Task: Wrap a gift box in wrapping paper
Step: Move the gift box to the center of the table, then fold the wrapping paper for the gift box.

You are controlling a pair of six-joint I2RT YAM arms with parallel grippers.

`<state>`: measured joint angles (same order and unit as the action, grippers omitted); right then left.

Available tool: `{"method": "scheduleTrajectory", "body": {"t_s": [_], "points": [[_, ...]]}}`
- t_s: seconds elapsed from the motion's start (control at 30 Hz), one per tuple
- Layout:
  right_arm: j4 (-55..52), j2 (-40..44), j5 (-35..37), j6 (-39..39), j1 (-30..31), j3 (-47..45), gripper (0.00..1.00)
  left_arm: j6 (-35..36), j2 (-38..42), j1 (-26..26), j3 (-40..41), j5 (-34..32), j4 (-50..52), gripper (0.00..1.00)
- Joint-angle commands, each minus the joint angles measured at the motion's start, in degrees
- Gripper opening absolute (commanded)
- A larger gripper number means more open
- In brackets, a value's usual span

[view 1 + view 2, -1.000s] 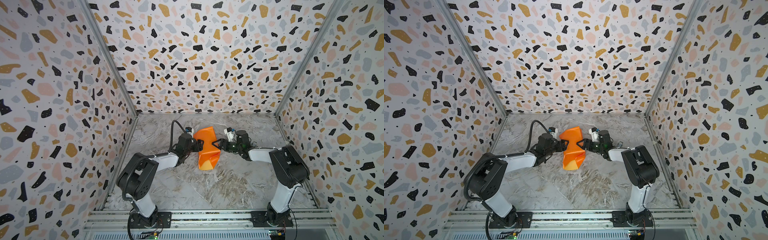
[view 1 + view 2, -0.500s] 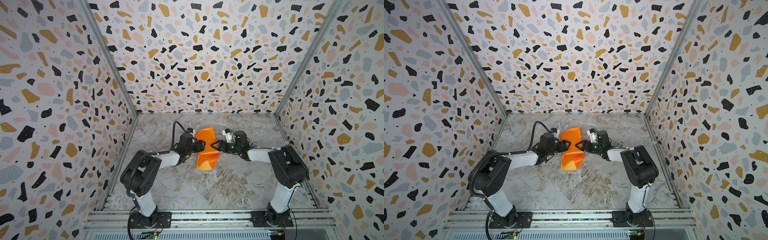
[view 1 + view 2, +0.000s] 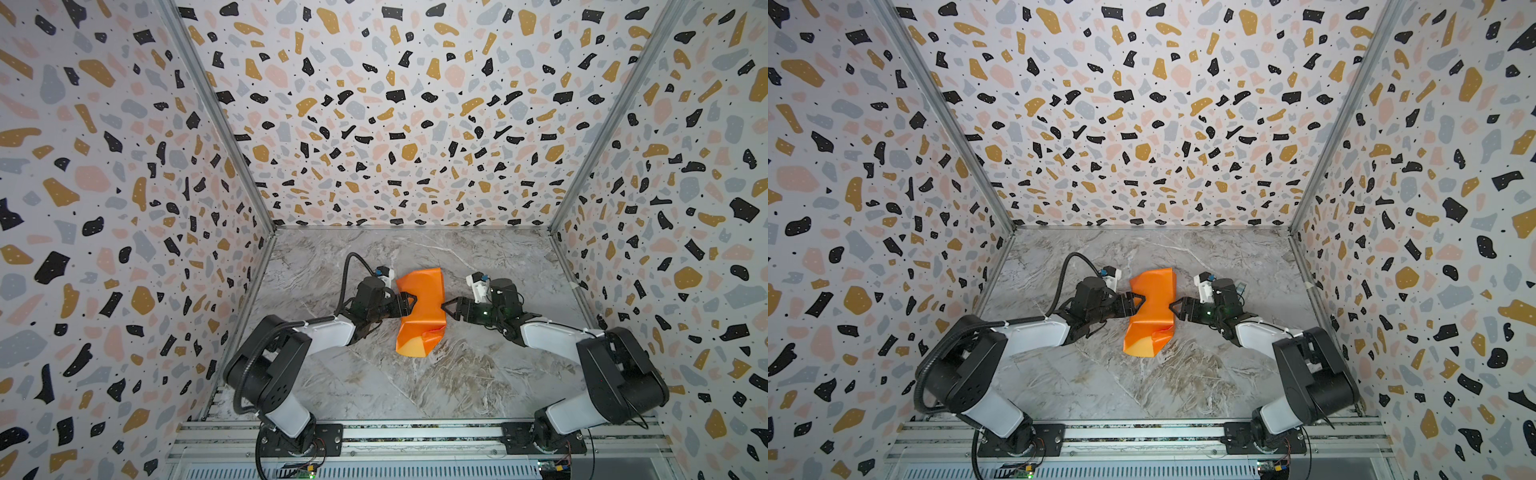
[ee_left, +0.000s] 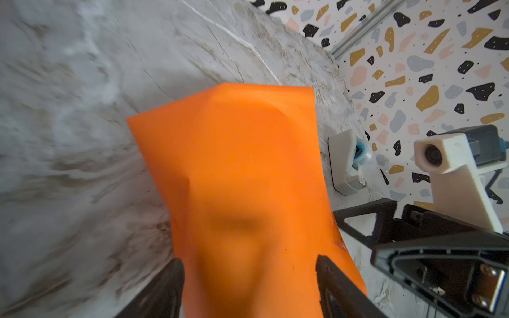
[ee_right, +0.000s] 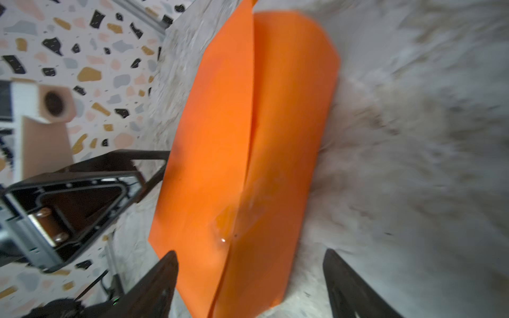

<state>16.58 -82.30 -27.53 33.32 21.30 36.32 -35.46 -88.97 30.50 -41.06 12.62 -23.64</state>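
The wrapping paper [image 3: 419, 299] [image 3: 1152, 299] lies mid-floor as a long parcel, orange face out and folded over itself, with a mustard-yellow patch at its near end. The gift box is hidden inside it. My left gripper [image 3: 409, 305] [image 3: 1140, 305] meets the parcel's left side. In the left wrist view its fingers [image 4: 249, 264] stand wide apart over the paper [image 4: 234, 165], which fills the gap. My right gripper [image 3: 444, 309] [image 3: 1173, 309] is at the parcel's right side. In the right wrist view it [image 5: 250, 256] is open astride the paper [image 5: 248, 137], with bare floor beside one finger.
Speckled walls close the marble floor [image 3: 374, 395] on three sides, and a metal rail [image 3: 415, 434] runs along the front. In the left wrist view a small white holder with a blue roll [image 4: 345, 162] sits on the floor beyond the parcel, near the right arm.
The parcel has slid a little toward the front rail, and the left gripper has moved with it. The right gripper has drawn back slightly to the right.
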Motion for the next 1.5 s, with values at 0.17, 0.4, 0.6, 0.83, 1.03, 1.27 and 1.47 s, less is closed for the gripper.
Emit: {"method": "scheduleTrajectory", "body": {"t_s": [0.17, 0.4, 0.6, 0.83, 1.03, 1.27, 1.47], "points": [[-15.80, 5.67, 12.86, -16.04, 13.72, 10.42, 0.75, 6.09, 13.74, -2.97, 10.55, -8.55, 7.15, 0.75], [-19.99, -4.35, 10.47, -20.55, 17.46, 19.41, 0.49, 8.35, 12.72, -3.52, 14.56, -3.99, 5.48, 0.58], [-19.75, -7.08, 9.54, -20.89, 16.28, 19.57, 0.40, 8.87, 10.37, -3.09, 15.81, 0.30, 2.72, 0.40], [-18.60, -7.59, 9.16, -19.86, 15.45, 16.87, 0.37, 9.07, 9.78, -1.28, 17.05, 0.74, 1.08, 0.32], [-17.96, -7.74, 8.59, -19.37, 15.00, 15.53, 0.36, 8.75, 8.40, 0.82, 17.45, -0.05, -0.33, 0.29], [-17.61, -7.70, 8.32, -19.05, 15.00, 15.28, 0.35, 10.13, 12.96, 1.67, 19.57, -6.14, 1.62, 0.32], [-17.12, -7.87, 8.36, -18.97, 14.91, 14.94, 0.35, 12.03, 10.59, 2.43, 17.07, -8.80, 3.37, 0.30]]}}
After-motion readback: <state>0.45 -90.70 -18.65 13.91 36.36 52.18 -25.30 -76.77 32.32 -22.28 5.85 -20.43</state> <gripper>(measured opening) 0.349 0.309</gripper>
